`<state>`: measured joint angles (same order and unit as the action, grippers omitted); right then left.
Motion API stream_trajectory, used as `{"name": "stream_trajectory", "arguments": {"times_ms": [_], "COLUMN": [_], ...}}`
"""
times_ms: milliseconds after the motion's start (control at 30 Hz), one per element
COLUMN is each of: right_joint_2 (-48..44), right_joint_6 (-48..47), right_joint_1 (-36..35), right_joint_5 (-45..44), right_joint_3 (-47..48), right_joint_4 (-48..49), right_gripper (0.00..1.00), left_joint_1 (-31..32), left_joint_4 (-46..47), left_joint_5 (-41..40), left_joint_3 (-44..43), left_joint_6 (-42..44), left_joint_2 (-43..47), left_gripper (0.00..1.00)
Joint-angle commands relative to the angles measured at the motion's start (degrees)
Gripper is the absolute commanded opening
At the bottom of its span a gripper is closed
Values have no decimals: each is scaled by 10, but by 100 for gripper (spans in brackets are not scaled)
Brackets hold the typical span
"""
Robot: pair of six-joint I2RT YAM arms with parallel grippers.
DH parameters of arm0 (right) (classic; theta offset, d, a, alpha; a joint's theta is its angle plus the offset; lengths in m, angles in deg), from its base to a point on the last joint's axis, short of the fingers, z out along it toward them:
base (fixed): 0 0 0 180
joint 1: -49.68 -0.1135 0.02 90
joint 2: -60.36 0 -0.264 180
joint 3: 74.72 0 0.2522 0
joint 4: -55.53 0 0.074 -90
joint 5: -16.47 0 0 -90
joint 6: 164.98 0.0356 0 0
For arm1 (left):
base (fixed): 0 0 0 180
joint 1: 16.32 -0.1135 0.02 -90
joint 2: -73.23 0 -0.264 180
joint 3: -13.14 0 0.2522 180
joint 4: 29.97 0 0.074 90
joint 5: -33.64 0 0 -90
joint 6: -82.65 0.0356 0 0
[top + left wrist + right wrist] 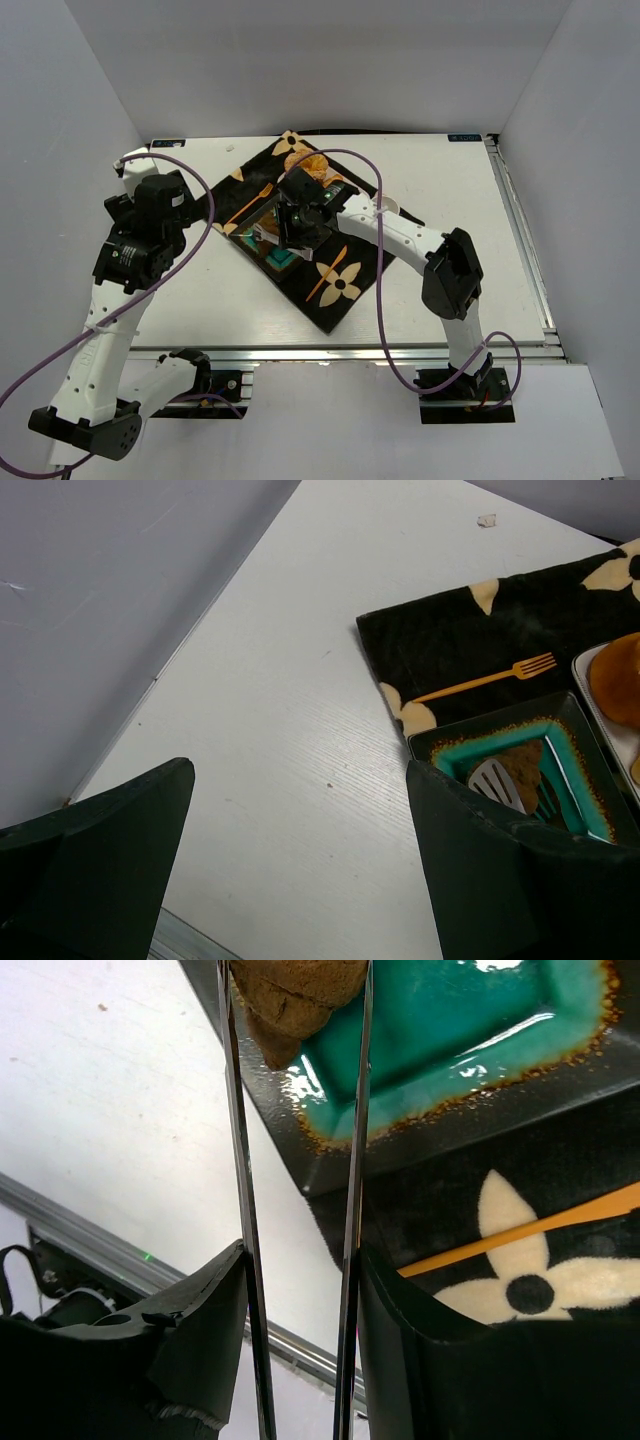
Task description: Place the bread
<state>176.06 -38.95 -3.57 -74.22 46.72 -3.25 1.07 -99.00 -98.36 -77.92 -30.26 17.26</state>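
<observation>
Overhead, the right gripper (292,215) reaches over a black flowered placemat (345,295) on the tabletop (450,180) and points metal tongs (268,232) down at a teal dish (283,259). What the tongs carry is too small to tell there.

From the left wrist, the left gripper (300,770) has its fingers wide apart and empty, beside the placemat. The bread (522,765) shows inside the teal dish with a tong blade against it.

From the right wrist, the gripper is clamped on the tongs, and the two thin blades pinch the bread at its sides, over the dish's hollow near a corner. Whether it rests on the glaze I cannot tell. I judge it light, soft and crumbly. The hold belongs on the thick middle, with gentle pressure, because the narrow tips may break.
</observation>
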Motion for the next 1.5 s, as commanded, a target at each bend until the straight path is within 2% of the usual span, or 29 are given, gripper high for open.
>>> {"name": "stream_trajectory", "arguments": {"times_ms": [0, 367, 500, 567, 767, 967, 1300, 1467], "right_joint_2": [-36, -63, -62, -61, -66, -76, -103, -141], "right_joint_6": [7, 31, 30, 30, 27, 28, 47, 55], "right_joint_1": [4, 16, 18, 18, 18, 18, 18, 18], "right_joint_5": [-28, -39, -34, -28, -19, -23, -70, -68], "right_joint_3": [-3, -48, -47, -45, -43, -38, 5, -7], "right_joint_4": [8, 7, 7, 8, 12, 8, -70, -57], "right_gripper": [39, 40, 51, 59, 66, 68, 69, 66], "left_joint_1": [3, 3, 3, 3, 3, 3, 3, 3], "left_joint_4": [5, 5, 5, 5, 3, 4, 4, 6], "left_joint_5": [1, -2, -2, -1, -4, -4, 0, 2], "left_joint_3": [3, 8, 10, 9, 8, 8, 11, 12], "left_joint_6": [4, 4, 4, 4, 4, 4, 4, 2], "left_joint_2": [10, 14, 14, 14, 14, 12, 12, 11], "left_gripper": [98, 98, 98, 98, 98, 98, 98, 98]}}
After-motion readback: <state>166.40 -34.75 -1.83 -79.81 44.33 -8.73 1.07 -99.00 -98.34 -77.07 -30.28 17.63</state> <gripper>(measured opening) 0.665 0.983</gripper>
